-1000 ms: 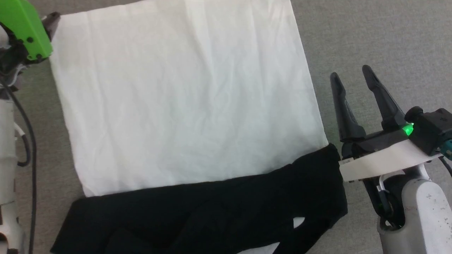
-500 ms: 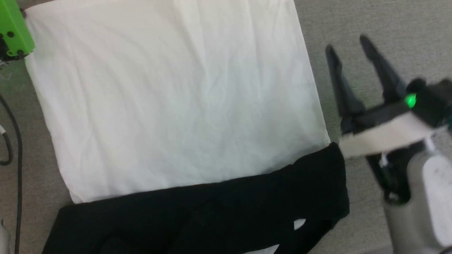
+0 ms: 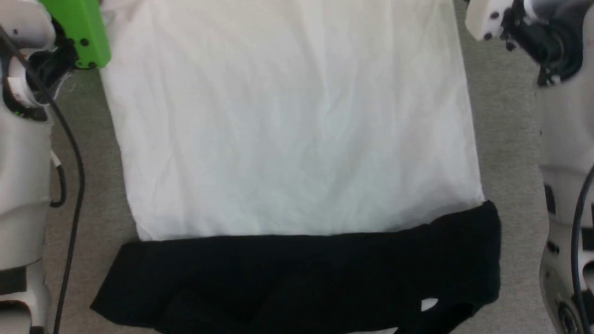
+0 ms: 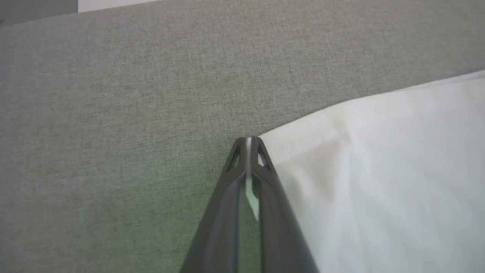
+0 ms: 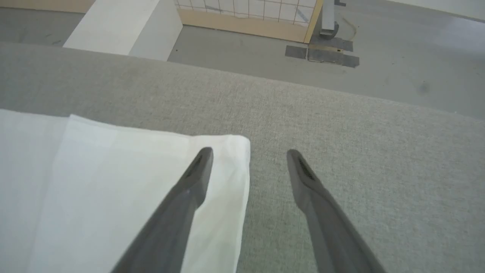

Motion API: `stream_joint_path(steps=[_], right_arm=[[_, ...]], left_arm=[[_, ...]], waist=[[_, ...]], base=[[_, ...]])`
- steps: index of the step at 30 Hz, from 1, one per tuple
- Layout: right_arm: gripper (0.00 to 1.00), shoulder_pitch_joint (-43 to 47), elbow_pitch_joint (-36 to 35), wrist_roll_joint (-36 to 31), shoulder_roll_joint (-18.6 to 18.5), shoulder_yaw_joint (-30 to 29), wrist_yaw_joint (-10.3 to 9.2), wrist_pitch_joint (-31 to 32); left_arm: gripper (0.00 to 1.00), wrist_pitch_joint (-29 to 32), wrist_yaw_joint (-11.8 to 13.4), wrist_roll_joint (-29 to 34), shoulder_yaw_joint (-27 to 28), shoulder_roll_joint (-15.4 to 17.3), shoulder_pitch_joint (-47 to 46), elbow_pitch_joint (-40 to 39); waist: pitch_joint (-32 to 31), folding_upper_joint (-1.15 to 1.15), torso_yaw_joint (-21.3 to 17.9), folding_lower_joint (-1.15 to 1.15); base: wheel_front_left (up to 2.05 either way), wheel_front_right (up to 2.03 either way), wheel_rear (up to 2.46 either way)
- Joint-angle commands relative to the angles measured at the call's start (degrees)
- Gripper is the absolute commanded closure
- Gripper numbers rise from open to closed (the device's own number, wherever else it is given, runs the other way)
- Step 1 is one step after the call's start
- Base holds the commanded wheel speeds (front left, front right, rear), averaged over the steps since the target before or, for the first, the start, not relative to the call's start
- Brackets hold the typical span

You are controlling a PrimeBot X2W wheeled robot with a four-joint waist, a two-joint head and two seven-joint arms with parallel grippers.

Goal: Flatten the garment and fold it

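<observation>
The garment [image 3: 297, 139] lies flat on the grey surface, its white body spread wide and its black sleeves [image 3: 301, 278] folded across the near end. In the left wrist view my left gripper [image 4: 248, 141] is shut on the garment's hemmed corner [image 4: 288, 146], with a sliver of white cloth pinched between the fingers. My right gripper [image 5: 249, 152] is open at the other far corner [image 5: 231, 151]: one finger [image 5: 197, 170] lies over the white cloth, the other [image 5: 303, 174] over bare grey surface. The garment's collar and print are hidden.
The grey fabric surface [image 3: 510, 139] borders the garment on both sides. Past its far edge lies floor with a white block [image 5: 121, 22] and a wood-framed grid panel [image 5: 246, 15]. A black cable [image 3: 69, 185] hangs along my left arm.
The head camera has shifted. My left gripper has shut on the garment's corner. My right arm has reached forward from beside the black sleeves to the far right corner, still open.
</observation>
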Motion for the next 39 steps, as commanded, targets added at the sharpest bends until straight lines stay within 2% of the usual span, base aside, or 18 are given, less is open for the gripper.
stream_joint_path(steps=[1,5,10,11,12,14,15,16,23,32,36,39], right_arm=[[0.00,-2.4,2.7,-1.8,0.3,-0.7,-0.09,2.4],[0.00,-6.9,9.0,-5.9,1.0,-3.0,-0.09,8.1],[0.00,-9.6,13.5,-9.9,1.6,-4.8,-0.09,14.3],[0.48,-9.9,14.2,-10.7,1.8,-5.5,-0.09,15.7],[0.56,-10.2,14.5,-11.3,1.9,-5.8,-0.09,16.8],[0.82,-10.6,14.7,-12.9,2.0,-6.0,-0.09,18.5],[1.00,-10.7,14.4,-13.4,2.1,-6.0,-0.09,18.9],[1.00,-10.9,14.0,-13.7,2.1,-5.8,-0.09,18.7],[1.00,-12.3,10.6,-16.4,1.3,-6.1,-0.09,4.9],[1.00,-15.3,12.7,-18.6,0.9,-7.6,-0.09,-12.8],[1.00,-16.6,14.1,-18.7,1.0,-8.3,-0.09,-18.5],[1.00,-16.5,15.5,-17.2,1.2,-7.4,-0.09,-21.5]], left_arm=[[1.00,-0.9,-0.7,-0.4,-0.5,-0.6,-1.5,0.3],[1.00,-3.0,-1.7,-0.5,-1.3,-1.8,-2.7,1.4],[1.00,-5.1,-2.7,-0.3,-2.0,-2.2,-3.8,3.0],[1.00,-5.5,-3.0,-0.3,-2.1,-2.3,-4.1,3.4],[1.00,-5.9,-3.2,-0.3,-2.2,-2.3,-4.3,3.8],[1.00,-6.8,-3.5,-0.1,-2.3,-2.3,-4.6,4.4],[1.00,-7.7,-3.7,0.2,-2.5,-2.2,-4.9,4.6],[1.00,-8.5,-3.9,0.5,-2.4,-2.1,-5.2,4.8],[1.00,-24.6,-5.1,5.5,-2.6,-1.1,-8.8,6.3],[1.00,-45.6,-2.7,13.3,-3.0,-0.1,-14.4,10.3],[1.00,-50.9,-1.7,14.5,-2.9,-0.2,-16.3,12.4],[1.00,-52.2,-3.0,14.0,-3.7,-0.6,-16.0,14.5]], waist=[[0.9,0.00,2.3,0.00],[1.7,0.00,3.7,0.00],[2.5,0.00,4.2,0.00],[2.7,0.00,4.2,0.00],[2.7,0.00,4.2,0.00],[2.8,0.00,4.1,0.00],[2.9,0.00,4.0,0.00],[3.0,0.00,3.9,0.00],[3.2,0.00,3.0,0.00],[2.3,0.00,2.1,0.00],[1.8,0.00,1.9,0.00],[0.9,0.00,2.0,0.00]], base=[[0.00,0.00,0.00],[0.00,0.00,0.00],[0.00,0.00,0.00],[0.00,0.00,0.00],[0.00,0.00,0.00],[0.00,0.00,0.00],[0.00,0.00,0.00],[0.00,0.00,0.00],[0.00,0.00,0.00],[0.00,0.00,0.00],[0.00,0.00,0.00],[0.00,0.00,0.00]])
